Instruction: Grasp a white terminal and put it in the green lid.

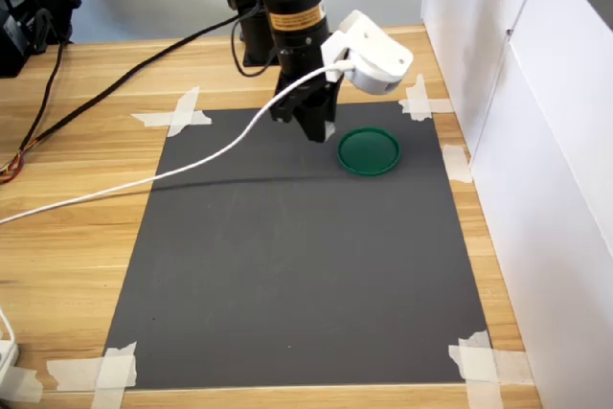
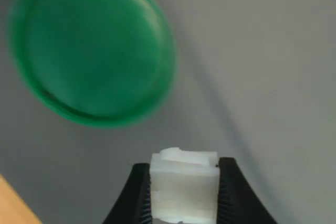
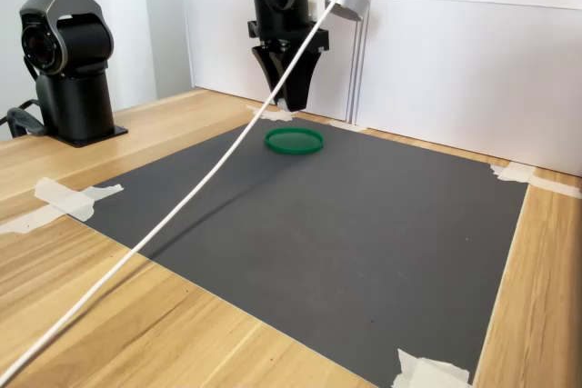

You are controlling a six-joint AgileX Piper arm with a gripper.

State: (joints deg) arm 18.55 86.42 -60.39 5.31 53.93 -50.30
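Note:
The white terminal (image 2: 184,184), a small blocky plastic piece, sits clamped between my two black fingers in the wrist view. My gripper (image 2: 184,195) is shut on it. The green lid (image 2: 92,51), a flat round disc with a low rim, lies empty on the dark mat just ahead of the terminal. In the first exterior view my gripper (image 1: 321,131) hangs slightly above the mat, just left of the green lid (image 1: 369,151). In the second exterior view my gripper (image 3: 293,104) is higher and slightly nearer the camera than the green lid (image 3: 294,141).
A dark mat (image 1: 306,265) is taped at its corners to the wooden table. A white cable (image 1: 144,179) trails from the wrist across the mat to the first exterior view's left. White panels (image 1: 536,141) wall the first exterior view's right side. A black arm base (image 3: 68,61) stands at the second exterior view's left.

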